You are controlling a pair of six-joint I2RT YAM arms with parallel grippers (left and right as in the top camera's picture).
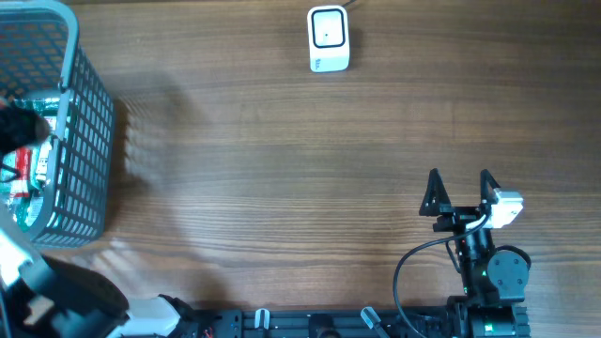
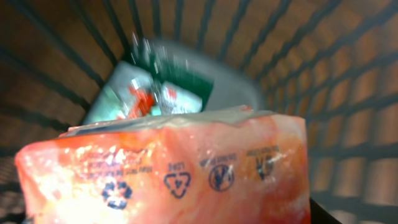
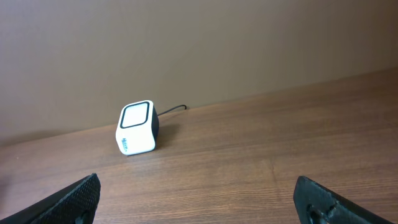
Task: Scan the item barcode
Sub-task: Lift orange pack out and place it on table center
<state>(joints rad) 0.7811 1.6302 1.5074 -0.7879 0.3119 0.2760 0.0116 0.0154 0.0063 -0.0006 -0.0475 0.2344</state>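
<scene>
Packet (image 2: 168, 168): glossy orange-pink plastic with printed recycling symbols, held over the mesh basket (image 1: 84, 141).
Left gripper (image 1: 21, 131): over the basket, holding the packet.
Right gripper (image 1: 460, 191): jaws apart, empty.

packet (image 2: 168, 174) is held over basket (image 1: 84, 160), scanner (image 1: 328, 38) well apart on table (image 1: 282, 188).

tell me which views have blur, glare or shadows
Left wrist: the orange packet is too close, soft, with glare on its film; the green packet behind is smeared. Overhead: left arm and gripper blurred, the mesh basket throws a grid shadow on the table. Right wrist: barcode scanner crisp, evenly lit.
</scene>
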